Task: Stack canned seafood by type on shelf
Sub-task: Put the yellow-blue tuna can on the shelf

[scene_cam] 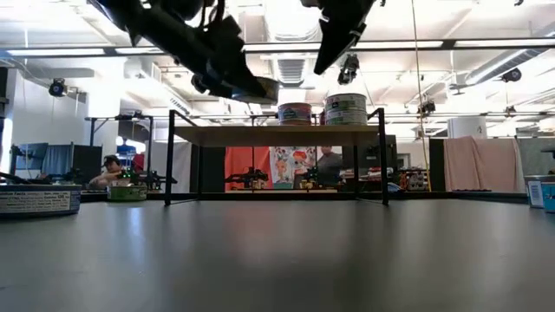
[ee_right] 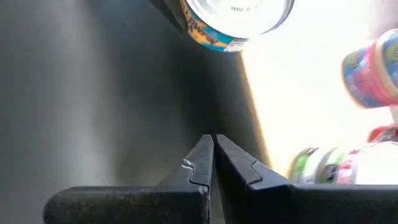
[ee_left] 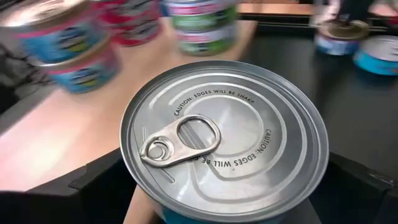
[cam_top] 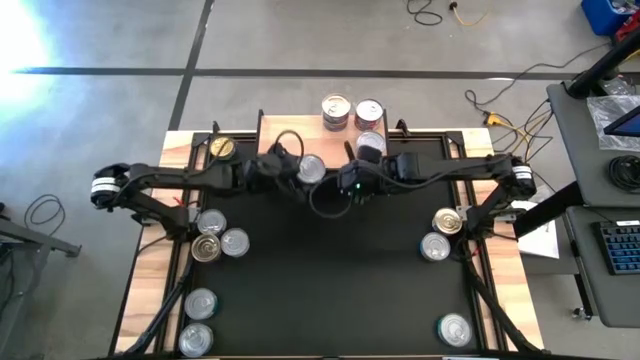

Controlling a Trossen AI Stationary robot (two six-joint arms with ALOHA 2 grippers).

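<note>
My left gripper point(ee_left: 224, 199) holds a flat round silver-lidded tin with a pull tab point(ee_left: 225, 142) in wide-spread fingers, raised just before the low light-wood shelf on thin black legs point(scene_cam: 277, 135). My right gripper point(ee_right: 213, 158) hangs empty beside it, fingers pressed together. Three stacks of labelled tins point(cam_top: 352, 115) stand on the shelf; more lie on the black mat point(cam_top: 330, 280).

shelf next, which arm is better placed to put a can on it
Left. The left gripper already holds a silver-lidded can right beside the shelf. The right gripper is shut on nothing, so it would first have to fetch a can.
</note>
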